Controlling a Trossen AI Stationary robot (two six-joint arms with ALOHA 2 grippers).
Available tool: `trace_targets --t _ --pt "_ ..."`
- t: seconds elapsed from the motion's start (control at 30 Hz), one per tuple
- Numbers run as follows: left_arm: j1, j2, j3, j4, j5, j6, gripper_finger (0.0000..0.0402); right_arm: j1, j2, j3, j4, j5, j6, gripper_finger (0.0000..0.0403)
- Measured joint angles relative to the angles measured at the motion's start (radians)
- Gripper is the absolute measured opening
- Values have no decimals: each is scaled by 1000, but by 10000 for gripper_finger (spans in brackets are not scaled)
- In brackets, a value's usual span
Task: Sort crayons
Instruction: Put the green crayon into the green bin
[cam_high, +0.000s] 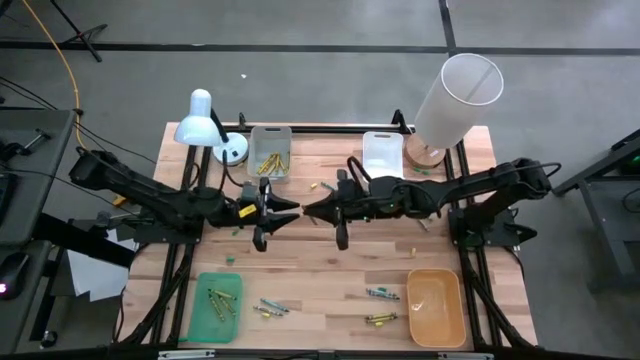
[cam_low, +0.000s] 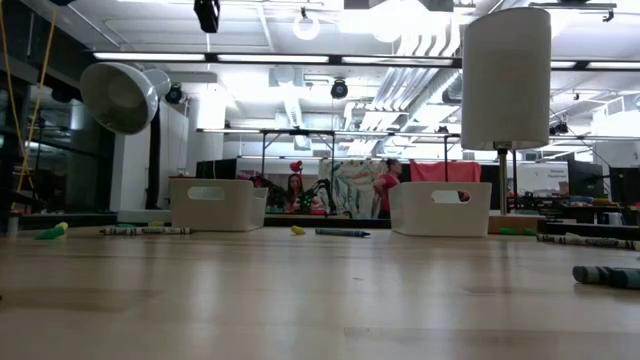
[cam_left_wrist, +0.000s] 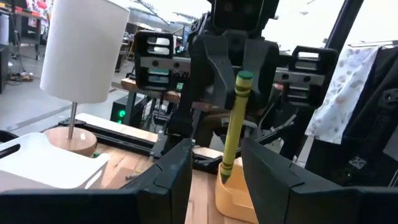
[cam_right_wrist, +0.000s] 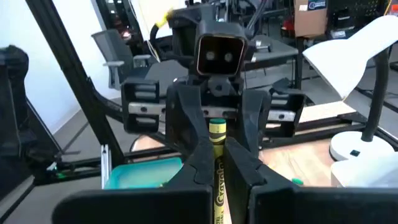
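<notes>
Above the middle of the bench (cam_high: 320, 260), the left pincer (cam_high: 285, 210) and right pincer (cam_high: 318, 210) meet tip to tip, the right closed on one yellow crayon (cam_left_wrist: 232, 127), the left still part open around it. It looks like a handover. The crayon's long axis runs upright between the two arms, and the right one holds it. The grey tray (cam_high: 270, 153) holding yellow crayons lies just behind the pincers, slightly to the left arm's side, so the left arm seems better placed to carry it there once the right lets go. Loose crayons (cam_high: 270, 307) lie along the bench's front edge.
</notes>
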Motion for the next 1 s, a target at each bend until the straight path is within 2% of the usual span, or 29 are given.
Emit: trace_targets --t 0.4,0.67,1.0 --pt "0 71 11 124 20 14 126 -35 1 0 111 -2 -10 0" --pt "7 149 92 118 24 128 126 -39 2 0 128 -9 8 0" --pt "42 190 135 107 27 124 119 -39 2 0 143 -7 17 0"
